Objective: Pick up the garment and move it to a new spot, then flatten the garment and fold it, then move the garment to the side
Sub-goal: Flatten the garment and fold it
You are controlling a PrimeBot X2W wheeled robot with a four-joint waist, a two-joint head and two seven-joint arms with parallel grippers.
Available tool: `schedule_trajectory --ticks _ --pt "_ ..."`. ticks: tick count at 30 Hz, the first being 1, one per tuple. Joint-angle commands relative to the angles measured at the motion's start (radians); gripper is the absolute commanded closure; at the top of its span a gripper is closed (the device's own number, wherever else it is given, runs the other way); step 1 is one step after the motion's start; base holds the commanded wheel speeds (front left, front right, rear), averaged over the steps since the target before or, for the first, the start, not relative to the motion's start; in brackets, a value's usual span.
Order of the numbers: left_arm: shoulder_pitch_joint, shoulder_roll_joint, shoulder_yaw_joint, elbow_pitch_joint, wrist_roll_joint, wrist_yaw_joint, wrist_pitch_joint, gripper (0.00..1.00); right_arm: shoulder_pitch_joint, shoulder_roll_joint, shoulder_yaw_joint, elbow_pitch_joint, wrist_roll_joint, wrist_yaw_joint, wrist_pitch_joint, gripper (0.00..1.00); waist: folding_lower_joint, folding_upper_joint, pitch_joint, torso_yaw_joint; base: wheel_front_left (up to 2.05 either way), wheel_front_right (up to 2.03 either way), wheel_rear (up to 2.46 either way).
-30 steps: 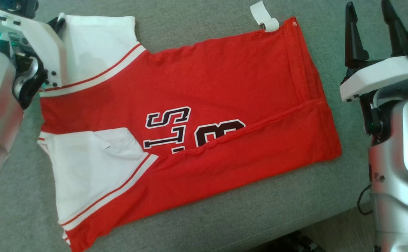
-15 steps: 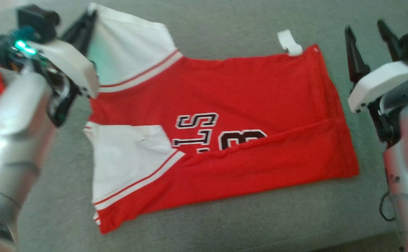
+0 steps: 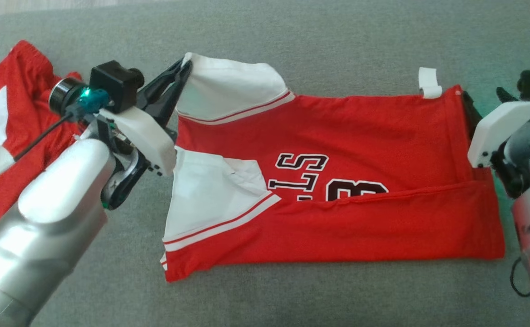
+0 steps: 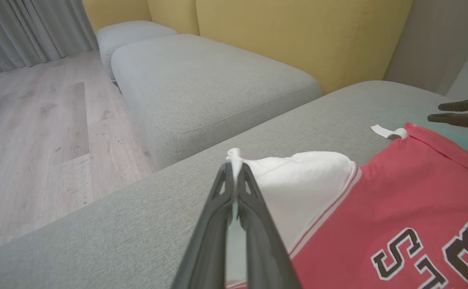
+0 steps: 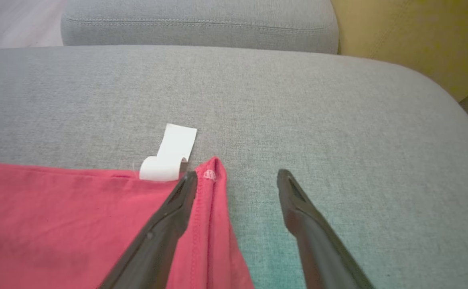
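A: Lying where is the red jersey (image 3: 360, 136) seen?
B: Spread on the grey sofa cushion (image 3: 292, 36); its white sleeve (image 3: 228, 88), at ten o'clock, is pinched in the clenched left claw (image 3: 185, 68).
A: And the right claw (image 5: 238, 174)?
B: Released, at two o'clock: one finger is seen over the hem (image 5: 207, 208), beside the white label (image 5: 169, 154).

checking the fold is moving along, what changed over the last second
The head view itself slid with the camera. Against the shirt, the left gripper stayed shut on the white sleeve and drew its tip up to a point. The right gripper, open throughout, moved in to the far hem corner, one finger now over the fabric. The folded body and white tag stayed on the grey cushion.
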Motion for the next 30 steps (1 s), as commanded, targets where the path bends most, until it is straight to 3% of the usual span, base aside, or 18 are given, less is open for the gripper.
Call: schedule_trajectory --ticks 1,11,23,25,30 --pt "-0.032 0.043 0.040 -0.040 0.012 0.013 0.004 1.00 -0.034 -0.006 0.002 -0.012 -0.001 -0.001 0.000 0.00 0.0002 0.0000 0.008 0.003 0.00 0.00 0.00" --pt "-0.042 0.075 0.037 -0.149 0.019 0.046 0.052 1.00 -0.129 0.013 0.008 0.139 0.013 -0.001 -0.014 0.00 0.0002 0.0000 0.058 0.006 0.00 0.00 0.00" --pt "-0.066 0.077 0.033 -0.166 0.023 0.052 0.064 1.00 -0.183 0.013 0.075 0.223 0.067 -0.001 -0.048 0.00 0.0002 0.0000 0.092 0.008 0.00 0.00 0.00" --pt "-0.071 0.076 0.033 -0.162 0.024 0.051 0.064 1.00 -0.190 0.011 0.085 0.236 0.081 -0.001 -0.048 1.00 0.0002 0.0000 0.094 0.008 0.00 0.00 0.00" --pt "-0.072 0.079 0.039 -0.132 0.019 0.054 0.052 1.00 -0.209 -0.002 0.107 0.250 0.119 -0.001 -0.076 1.00 0.0002 0.0000 0.083 0.002 0.00 0.00 0.00"
